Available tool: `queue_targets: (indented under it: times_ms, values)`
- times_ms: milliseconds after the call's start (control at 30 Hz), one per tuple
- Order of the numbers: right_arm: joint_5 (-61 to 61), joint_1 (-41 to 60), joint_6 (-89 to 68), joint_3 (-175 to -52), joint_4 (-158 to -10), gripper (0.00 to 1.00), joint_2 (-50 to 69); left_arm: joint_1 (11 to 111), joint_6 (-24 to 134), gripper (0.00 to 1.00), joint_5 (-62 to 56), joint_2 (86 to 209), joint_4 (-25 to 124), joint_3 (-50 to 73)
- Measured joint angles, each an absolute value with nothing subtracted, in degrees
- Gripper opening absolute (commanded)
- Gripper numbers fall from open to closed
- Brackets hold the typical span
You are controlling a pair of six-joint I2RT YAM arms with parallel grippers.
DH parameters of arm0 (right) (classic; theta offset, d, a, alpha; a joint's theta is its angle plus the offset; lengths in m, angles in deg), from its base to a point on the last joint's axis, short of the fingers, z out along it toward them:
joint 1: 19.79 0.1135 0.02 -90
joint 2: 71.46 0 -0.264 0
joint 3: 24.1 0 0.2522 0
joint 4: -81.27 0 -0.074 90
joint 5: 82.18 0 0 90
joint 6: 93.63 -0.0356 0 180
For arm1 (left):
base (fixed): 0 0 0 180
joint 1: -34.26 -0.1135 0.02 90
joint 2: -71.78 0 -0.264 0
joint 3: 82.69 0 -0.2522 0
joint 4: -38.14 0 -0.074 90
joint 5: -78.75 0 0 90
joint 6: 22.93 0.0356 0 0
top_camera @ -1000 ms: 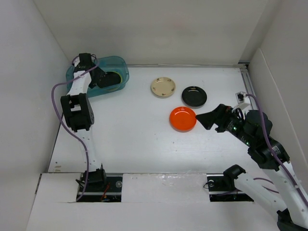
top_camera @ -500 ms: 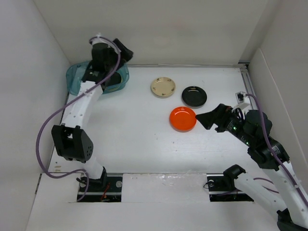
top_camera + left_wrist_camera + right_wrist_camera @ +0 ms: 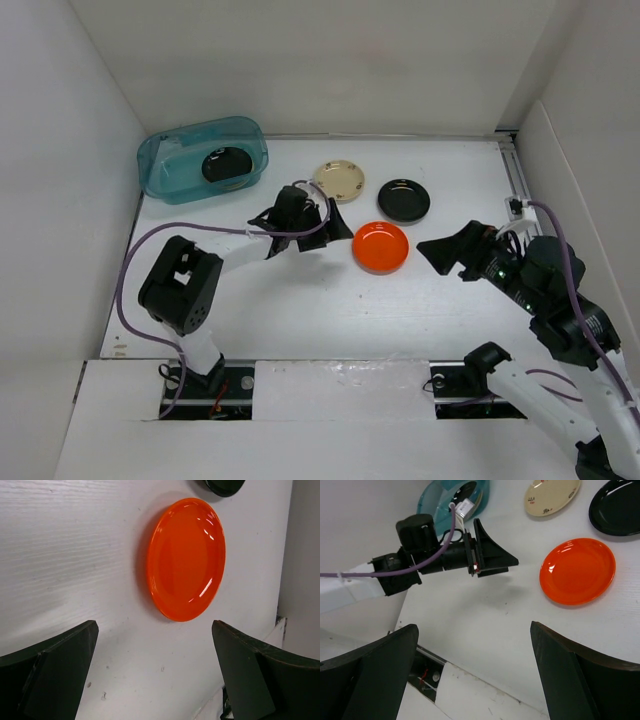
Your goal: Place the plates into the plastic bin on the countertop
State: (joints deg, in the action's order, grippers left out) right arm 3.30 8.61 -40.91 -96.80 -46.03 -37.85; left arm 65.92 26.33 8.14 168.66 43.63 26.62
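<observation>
Left gripper [image 3: 338, 226] gaped empty beside the orange plate [image 3: 380, 247], right gripper [image 3: 441, 251] likewise; a shallow approach could shove the plate away.

Glossy orange plate [image 3: 186, 560], prob. plastic.

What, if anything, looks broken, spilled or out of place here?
Nothing stands out. The orange plate, cream plate and black plate lie flat on the countertop; the plastic bin sits upright with a dark plate inside.

Bright, even white light, soft faint shadows, white glare streaks on the glossy orange plate [image 3: 186, 560].
</observation>
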Motion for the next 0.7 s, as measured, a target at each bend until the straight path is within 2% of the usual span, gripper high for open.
queue_targets:
  times_ms: [233, 367, 400, 600, 667, 700]
  values:
    - [3.8, 8.6, -40.9, -97.8, -45.0, 0.99, -39.2, 68.3, 26.3, 0.84, 11.8, 175.6, 35.1, 27.6]
    - [3.8, 8.6, -40.9, -97.8, -44.5, 0.99, -39.1, 69.8, 25.8, 0.7, 13.2, 181.3, 32.0, 24.0]
    - [3.8, 8.6, -40.9, -97.8, -44.4, 0.99, -39.1, 70.0, 25.6, 0.55, 13.2, 182.3, 31.3, 23.4]
    - [4.0, 8.6, -40.9, -97.8, -44.1, 0.99, -39.2, 70.3, 24.4, 0.41, 11.4, 185.4, 30.6, 21.2]
    - [4.2, 8.6, -40.9, -97.8, -44.0, 0.99, -39.3, 70.3, 24.0, 0.28, 10.7, 186.3, 30.8, 20.3]
    - [4.3, 8.6, -40.9, -97.8, -43.9, 0.99, -39.5, 70.3, 24.0, 0.09, 10.0, 186.8, 31.0, 19.9]
